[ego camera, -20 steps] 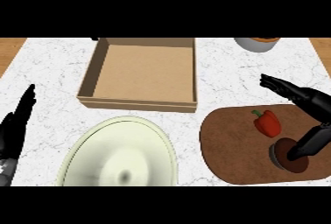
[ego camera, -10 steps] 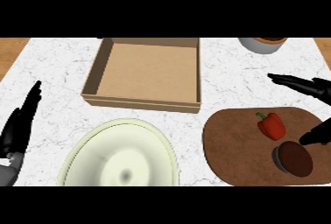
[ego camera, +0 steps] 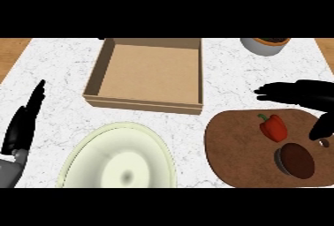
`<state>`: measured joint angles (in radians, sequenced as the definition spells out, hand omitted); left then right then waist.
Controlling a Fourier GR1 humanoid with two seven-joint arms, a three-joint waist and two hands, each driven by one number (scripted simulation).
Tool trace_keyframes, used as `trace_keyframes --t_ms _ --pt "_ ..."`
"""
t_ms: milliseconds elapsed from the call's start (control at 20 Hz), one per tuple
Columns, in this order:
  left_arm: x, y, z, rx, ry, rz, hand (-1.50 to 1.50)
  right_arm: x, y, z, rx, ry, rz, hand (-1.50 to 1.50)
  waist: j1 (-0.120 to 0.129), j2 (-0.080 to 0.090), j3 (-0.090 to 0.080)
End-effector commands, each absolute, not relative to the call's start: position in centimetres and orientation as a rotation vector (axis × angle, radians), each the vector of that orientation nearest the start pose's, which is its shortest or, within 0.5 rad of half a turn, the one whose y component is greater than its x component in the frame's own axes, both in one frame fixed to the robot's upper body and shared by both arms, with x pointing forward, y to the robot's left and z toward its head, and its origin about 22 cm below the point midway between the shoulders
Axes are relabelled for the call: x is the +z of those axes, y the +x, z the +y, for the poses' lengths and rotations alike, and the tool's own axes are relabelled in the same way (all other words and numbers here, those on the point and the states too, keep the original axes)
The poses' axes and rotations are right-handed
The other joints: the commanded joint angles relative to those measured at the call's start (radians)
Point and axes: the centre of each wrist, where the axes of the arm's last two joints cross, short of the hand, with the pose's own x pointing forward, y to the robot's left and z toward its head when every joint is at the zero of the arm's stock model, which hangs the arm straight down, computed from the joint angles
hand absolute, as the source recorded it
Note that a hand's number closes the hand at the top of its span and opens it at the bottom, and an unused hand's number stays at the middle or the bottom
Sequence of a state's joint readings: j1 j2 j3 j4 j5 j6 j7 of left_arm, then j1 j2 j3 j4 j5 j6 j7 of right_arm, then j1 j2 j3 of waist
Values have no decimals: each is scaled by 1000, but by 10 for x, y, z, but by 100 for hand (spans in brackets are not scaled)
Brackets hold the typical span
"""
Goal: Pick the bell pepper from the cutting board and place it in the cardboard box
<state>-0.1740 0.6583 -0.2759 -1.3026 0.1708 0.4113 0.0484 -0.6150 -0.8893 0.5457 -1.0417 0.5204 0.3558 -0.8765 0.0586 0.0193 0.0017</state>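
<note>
The left hand, left edge, is finished in black, shaped long and slim, and joined to a grey forearm lower left. The right hand, right edge, is done in the same black, just chunkier.

One cardboard box stands far on the surface. One cutting board, near right, bears one bell pepper and one dark brown round thing. One pale plate lies near left and one grey pot far right. There are two hands: the left robot hand and the right robot hand.
</note>
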Motion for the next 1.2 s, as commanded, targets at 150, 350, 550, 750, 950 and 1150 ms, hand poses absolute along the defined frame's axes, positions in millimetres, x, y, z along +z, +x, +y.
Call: trace_keyframes --t_ms 150,350,550,750,950,1150 --pt "20 273 339 -242 620 -1397 0 96 382 -341 2083 50 -1291 -150 -19 -9 -1" --pt "25 280 341 -218 648 -1377 0 72 388 -323 2119 61 -1301 -150 -32 -12 -1" --pt "32 291 347 -201 642 -1390 0 76 396 -343 2117 71 -1322 -150 -38 -11 -1" --pt "13 263 357 -236 652 -1393 0 63 399 -329 2109 90 -1304 -150 -37 -15 -1" --pt "14 265 365 -212 645 -1384 0 61 392 -338 2110 164 -1317 -150 -47 -17 -2" --pt "17 271 362 -211 640 -1368 0 64 394 -324 2131 232 -1330 -150 -53 -17 -2"
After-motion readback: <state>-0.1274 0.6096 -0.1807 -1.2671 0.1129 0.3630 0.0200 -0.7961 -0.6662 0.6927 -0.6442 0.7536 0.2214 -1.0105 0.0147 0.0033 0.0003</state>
